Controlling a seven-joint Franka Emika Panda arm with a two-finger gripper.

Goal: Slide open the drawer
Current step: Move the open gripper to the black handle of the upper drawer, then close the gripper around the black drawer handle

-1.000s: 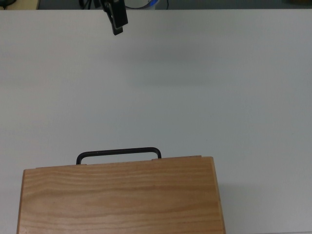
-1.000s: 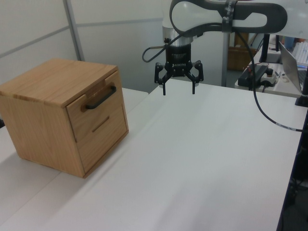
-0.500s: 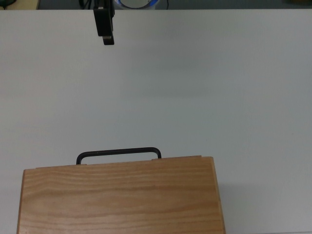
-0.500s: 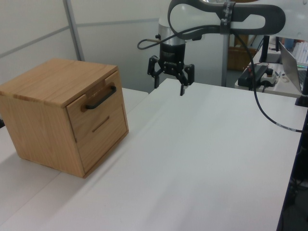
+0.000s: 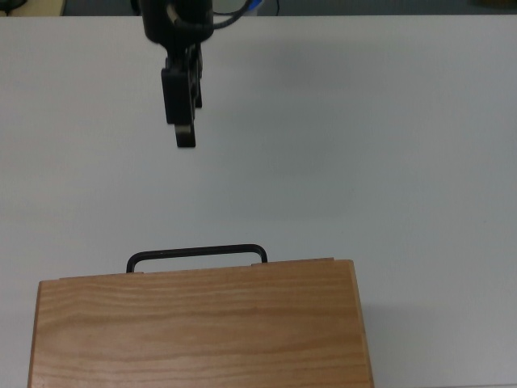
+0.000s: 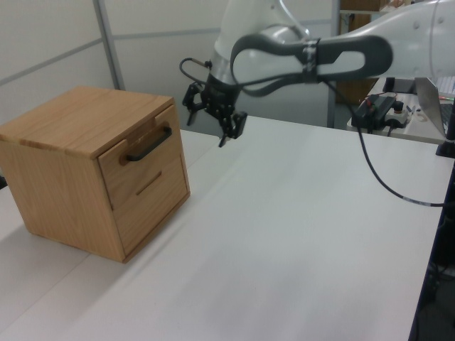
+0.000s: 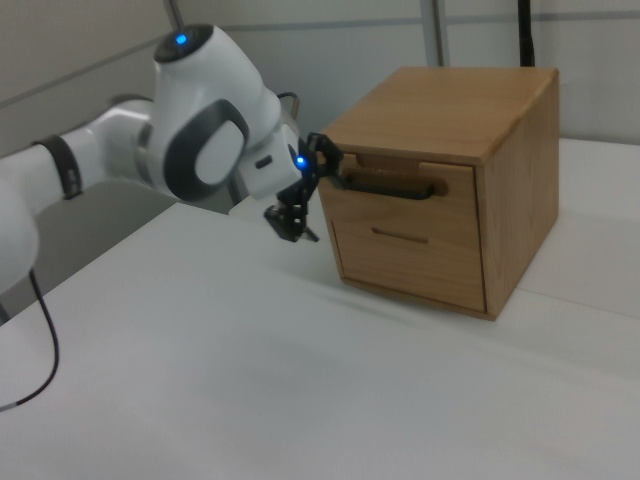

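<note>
Currently: hand (image 6: 226, 126), fingers apart, empty, airborne over the counter (image 6: 298, 227). Drawer (image 6: 142, 165), shut in the cabinet (image 6: 67, 121), lies ahead of the fingertips; handle (image 5: 196, 253) bar runs crosswise, well apart.

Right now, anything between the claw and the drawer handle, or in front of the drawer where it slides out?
Nothing visible. The claw hangs over bare white table, apart from the black handle of the drawer. The table ahead of the drawer front shows no objects in any view.
</note>
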